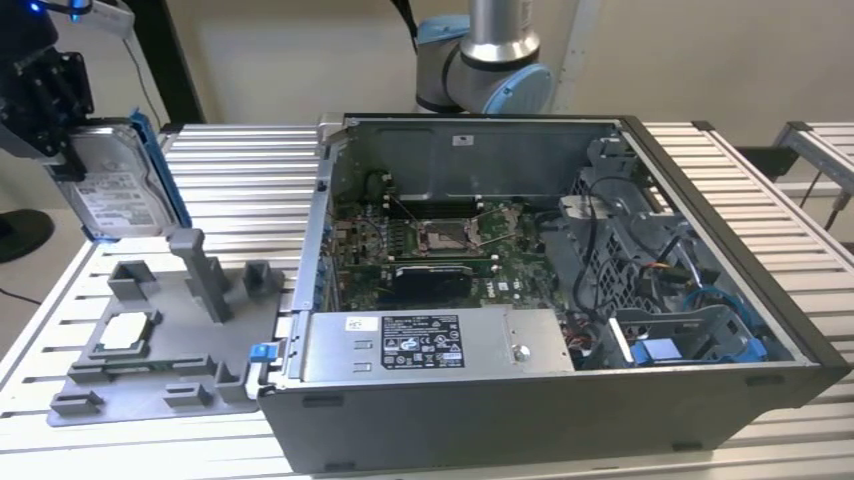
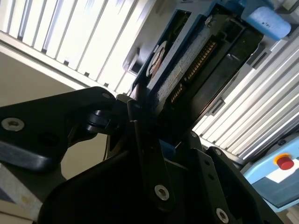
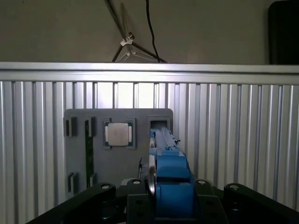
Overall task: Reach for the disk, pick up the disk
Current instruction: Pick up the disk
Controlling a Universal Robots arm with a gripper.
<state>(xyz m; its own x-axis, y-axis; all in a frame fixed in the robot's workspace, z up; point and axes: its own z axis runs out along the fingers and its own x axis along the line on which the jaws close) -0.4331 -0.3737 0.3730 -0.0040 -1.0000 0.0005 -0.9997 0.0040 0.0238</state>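
The disk (image 1: 118,185), a silver hard drive with a white label and a blue bracket, hangs upright in the air at the exterior view's left, above the grey stand (image 1: 147,350). My black gripper (image 1: 64,140) is shut on its upper edge. In the first wrist view the disk (image 3: 170,172) is seen edge-on, blue bracket foremost, between my gripper (image 3: 163,205) fingers, with the stand (image 3: 117,163) far beneath. The second wrist view shows the disk's (image 2: 196,60) circuit-board side and connector clamped in the gripper (image 2: 149,130).
A small square processor chip (image 1: 123,328) lies in the stand. An open computer case (image 1: 534,280) fills the exterior view's middle and right, on a ribbed aluminium table (image 1: 240,170). The arm's base (image 1: 487,60) stands behind the case. A red stop button (image 2: 283,162) sits beyond the table.
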